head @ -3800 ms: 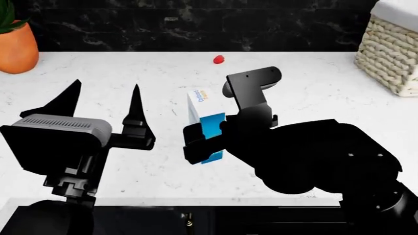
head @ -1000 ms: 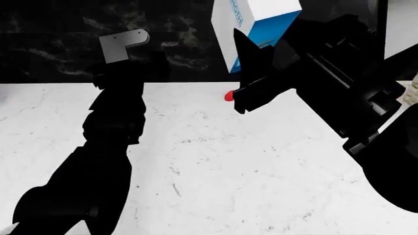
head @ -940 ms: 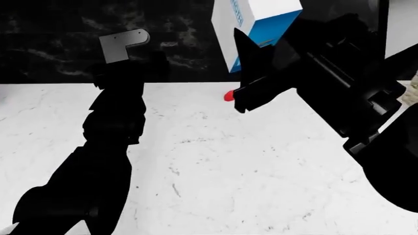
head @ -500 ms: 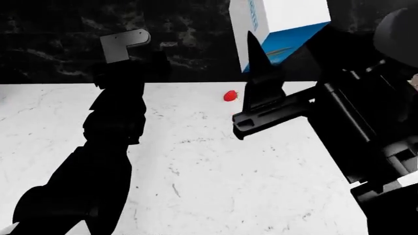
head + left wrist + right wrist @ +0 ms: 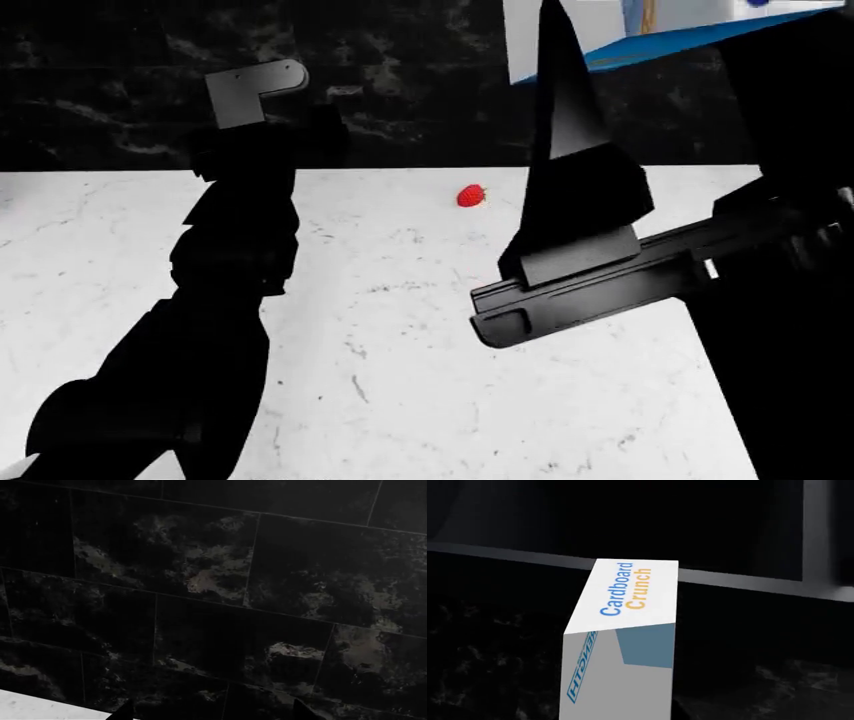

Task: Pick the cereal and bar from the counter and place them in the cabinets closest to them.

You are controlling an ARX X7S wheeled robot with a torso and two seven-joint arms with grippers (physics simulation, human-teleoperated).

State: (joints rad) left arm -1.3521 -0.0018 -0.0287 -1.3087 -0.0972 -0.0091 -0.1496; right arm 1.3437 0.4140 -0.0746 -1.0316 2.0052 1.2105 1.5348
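- Head view's largest thing is the counter (image 5: 400,360), a white veined slab running under both arms up to a black tiled wall (image 5: 400,90).
- Left arm (image 5: 227,300) stretches forward over the counter toward that wall; the left gripper (image 5: 210,715) shows in its wrist view only as two dark fingertips spread well apart with nothing between them, facing the tiles, with a sliver of counter at the edge.
- Right gripper (image 5: 587,200) is raised high above the counter; one dark finger stands up against the box, but how tightly it closes I cannot tell.
- Cereal box (image 5: 624,645) is lifted well clear of the counter, its white end reading "Cardboard Crunch", before a dark recess with a grey ledge.
- Small red berry (image 5: 470,196) lies on the counter near the wall.
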